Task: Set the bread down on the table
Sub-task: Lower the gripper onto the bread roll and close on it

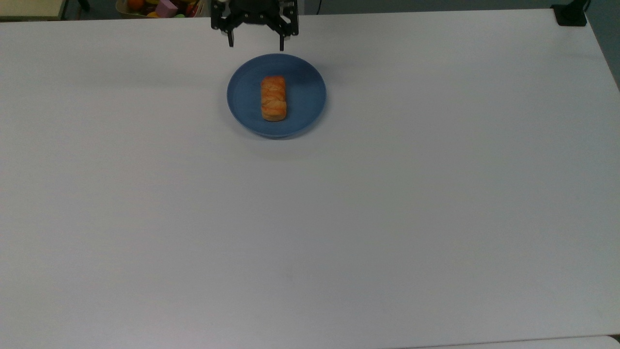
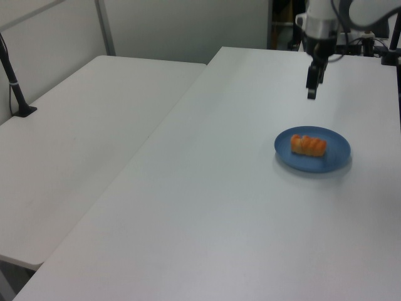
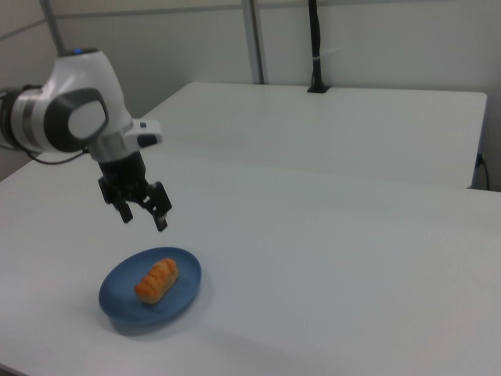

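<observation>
Bread (image 1: 273, 98) lies flat near the middle of a round blue plate (image 1: 302, 82), which sits on the table (image 1: 339, 218) toward its far edge in the top view, well away from the corners. Nothing grips the loaf; it rests on its underside with the lumpy glazed top facing up, as it would before a pick.

Its long axis runs from the table's far edge toward the near edge in the top view, so its long flanks face the table's two side edges.

Beyond the plate's far rim hangs the gripper (image 1: 255, 44), raised off the surface, fingers spread wide apart and holding nothing. The gap between them looks set across the loaf's short width, probably so they can close on its flanks, though the exact height above the plate is hard to judge.
</observation>
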